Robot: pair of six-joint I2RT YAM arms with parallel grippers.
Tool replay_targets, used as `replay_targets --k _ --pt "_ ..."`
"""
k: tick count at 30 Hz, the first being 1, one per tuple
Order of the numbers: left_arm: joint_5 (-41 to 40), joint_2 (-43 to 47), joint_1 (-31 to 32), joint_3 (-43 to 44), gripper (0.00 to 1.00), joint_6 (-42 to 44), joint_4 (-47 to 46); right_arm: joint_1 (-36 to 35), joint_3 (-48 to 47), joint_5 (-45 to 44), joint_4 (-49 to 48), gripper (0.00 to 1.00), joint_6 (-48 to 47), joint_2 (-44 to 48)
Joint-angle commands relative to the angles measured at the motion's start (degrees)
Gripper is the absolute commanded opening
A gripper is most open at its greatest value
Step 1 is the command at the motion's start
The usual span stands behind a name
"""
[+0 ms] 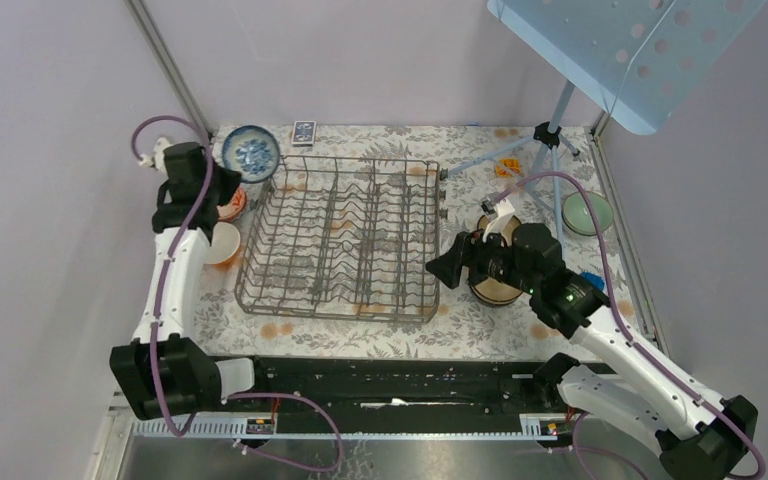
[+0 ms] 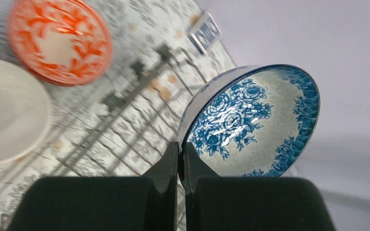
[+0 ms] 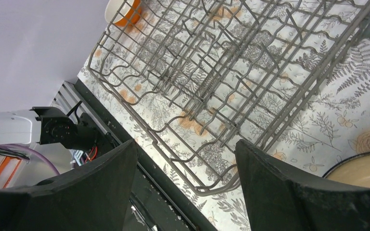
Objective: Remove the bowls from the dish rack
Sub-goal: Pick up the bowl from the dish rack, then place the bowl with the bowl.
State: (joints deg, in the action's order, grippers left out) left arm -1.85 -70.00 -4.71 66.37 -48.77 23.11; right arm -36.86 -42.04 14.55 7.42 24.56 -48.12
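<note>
The grey metal wire dish rack (image 1: 340,240) sits in the middle of the desk (image 1: 380,335). I can see no bowl in it from the top view or from the right wrist view. So the job looks almost done.

The left fingers (image 2: 171,166) are pressed together on the rim of a round blue and white flower bowl (image 2: 250,120). This bowl is just outside the far left corner of the rack. I cannot tell if it touches the desk. I think it is the last bowl to be put down.

Other bowls are already out on the desk. An orange and white patterned bowl (image 1: 232,205) and a plain white bowl (image 1: 222,242) lie just left of the rack. A tan bowl (image 1: 495,290) lies right of the rack, partly under the right arm. A pale green bowl (image 1: 587,213) is farther right.

The right fingers (image 3: 91,192) are wide apart and hold nothing. They hang beside the near right corner of the rack and point toward it.

The blue bowl is tipped. Its open side shows to the top camera, so it faces mostly up and a bit toward the arms. The fingers grip its left rim. A bowl is round, so it has no long side. The rack lies flat, and from above it looks a little longer from left to right. Its rows of pins run from near to far.
</note>
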Motion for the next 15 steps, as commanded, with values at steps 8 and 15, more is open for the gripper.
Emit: replay_targets --k 8,15 --pt "0.10 -7.75 -12.72 2.67 0.00 -8.29 -5.97 -0.45 4.19 -1.16 0.73 0.81 2.20 6.12" --pt "-0.86 -15.38 -16.88 5.39 0.00 -8.13 -4.51 -0.41 6.57 -1.47 -0.21 0.81 3.33 7.14"
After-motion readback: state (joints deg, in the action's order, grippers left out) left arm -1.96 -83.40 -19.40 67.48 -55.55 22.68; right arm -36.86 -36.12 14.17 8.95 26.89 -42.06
